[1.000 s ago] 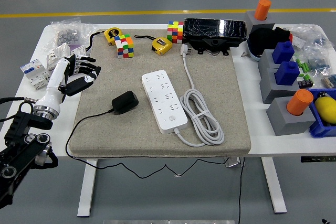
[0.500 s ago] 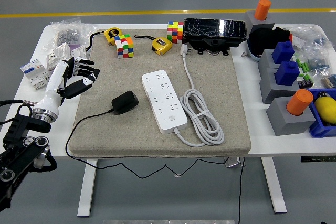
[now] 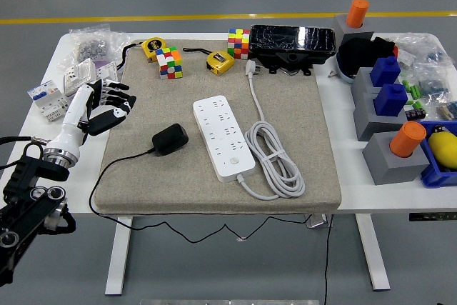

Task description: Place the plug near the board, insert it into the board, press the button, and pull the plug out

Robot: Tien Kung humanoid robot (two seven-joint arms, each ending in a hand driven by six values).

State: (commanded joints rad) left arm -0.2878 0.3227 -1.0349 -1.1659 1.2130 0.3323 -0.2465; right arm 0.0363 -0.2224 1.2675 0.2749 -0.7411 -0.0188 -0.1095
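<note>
Black plug [image 3: 170,138] lies unplugged just left of white board [image 3: 223,137].

The left hand [image 3: 106,105] hovers with fingers spread, holding nothing.

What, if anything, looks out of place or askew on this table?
Nothing damaged or spilled. The black plug lies on the mat beside the white power strip, not inserted, and the strip sits at a slant. The left hand hovers open at the mat's left edge.

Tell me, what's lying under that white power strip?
The power strip rests on a beige mat covering the white table. Whatever lies between the strip and mat is hidden. The black plug lies beside it, unplugged.
</note>
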